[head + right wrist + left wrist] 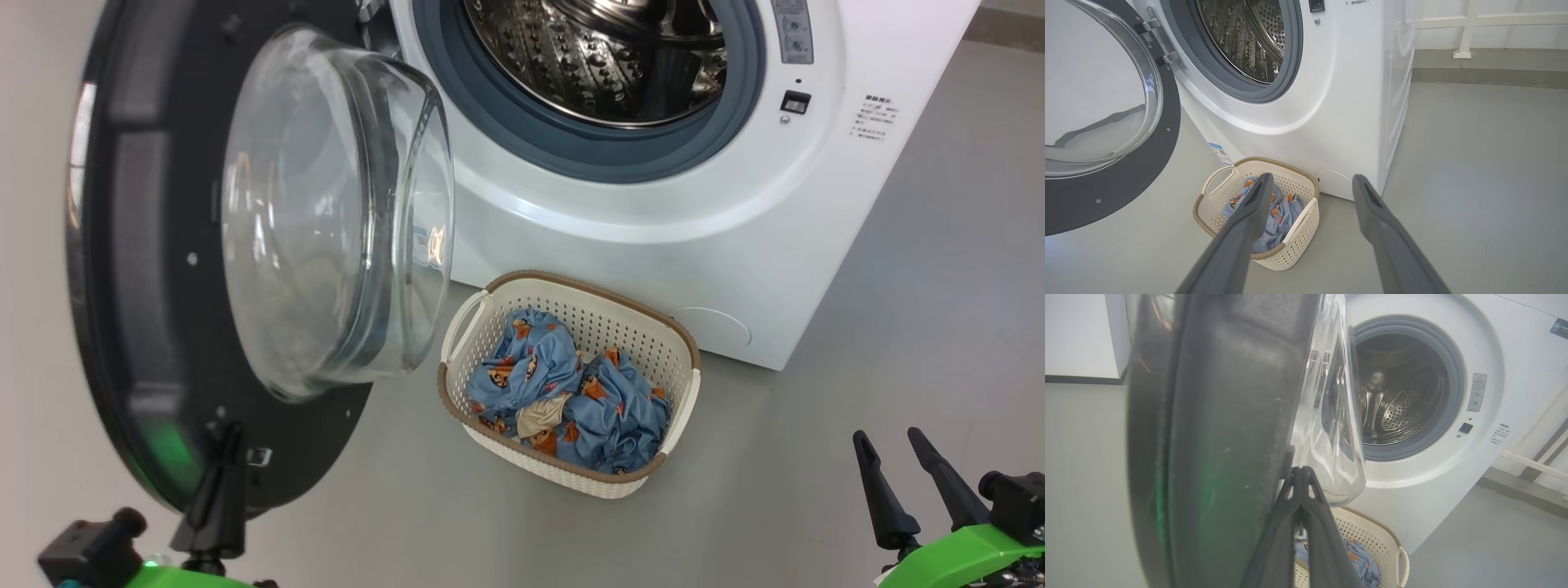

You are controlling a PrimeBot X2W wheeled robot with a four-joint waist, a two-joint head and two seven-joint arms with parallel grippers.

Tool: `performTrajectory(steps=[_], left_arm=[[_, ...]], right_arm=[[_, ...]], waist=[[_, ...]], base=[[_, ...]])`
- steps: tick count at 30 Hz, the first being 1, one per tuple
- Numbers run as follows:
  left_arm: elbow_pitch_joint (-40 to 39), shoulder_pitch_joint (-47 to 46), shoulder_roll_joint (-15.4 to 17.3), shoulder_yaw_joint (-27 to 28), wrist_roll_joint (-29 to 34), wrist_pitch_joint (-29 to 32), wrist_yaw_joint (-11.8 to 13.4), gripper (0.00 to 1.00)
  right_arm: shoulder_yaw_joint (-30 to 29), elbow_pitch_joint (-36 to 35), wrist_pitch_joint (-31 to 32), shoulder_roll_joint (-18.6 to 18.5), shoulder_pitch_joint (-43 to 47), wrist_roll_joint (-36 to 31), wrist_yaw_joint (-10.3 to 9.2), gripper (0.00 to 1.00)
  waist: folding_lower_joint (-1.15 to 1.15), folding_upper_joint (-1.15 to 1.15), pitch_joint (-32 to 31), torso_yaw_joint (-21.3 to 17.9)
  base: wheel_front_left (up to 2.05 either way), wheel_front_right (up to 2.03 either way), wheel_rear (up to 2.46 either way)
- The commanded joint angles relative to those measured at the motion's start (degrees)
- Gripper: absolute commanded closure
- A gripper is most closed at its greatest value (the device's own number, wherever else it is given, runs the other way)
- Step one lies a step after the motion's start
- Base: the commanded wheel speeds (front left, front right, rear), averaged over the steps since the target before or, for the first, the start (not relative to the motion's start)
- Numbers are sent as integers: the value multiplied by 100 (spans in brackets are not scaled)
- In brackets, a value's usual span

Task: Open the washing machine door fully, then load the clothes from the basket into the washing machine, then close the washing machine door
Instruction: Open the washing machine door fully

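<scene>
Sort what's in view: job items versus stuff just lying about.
Job: washing machine door, washing machine, basket, clothes inside it.
Just there: white railing, grey skirting under it, grey floor.

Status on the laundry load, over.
Left gripper, jaws shut, at the washing machine door rim. Right gripper open, free. Clothes in basket. Nothing blocking the drum opening.
</scene>
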Motion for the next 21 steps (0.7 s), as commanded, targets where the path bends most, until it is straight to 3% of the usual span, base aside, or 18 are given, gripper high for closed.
performTrajectory(steps=[1, 21], left_arm=[[-33, -261, 192, 384, 24, -37, 45, 100], [1277, -1566, 392, 2132, 252, -37, -250, 100]], right_arm=[[151, -137, -69, -120, -201, -33, 9, 0], [181, -176, -69, -195, -476, -128, 9, 0]], waist=[[0, 0, 62, 17], [0, 0, 596, -30]], base=[[0, 0, 0], [0, 0, 0]])
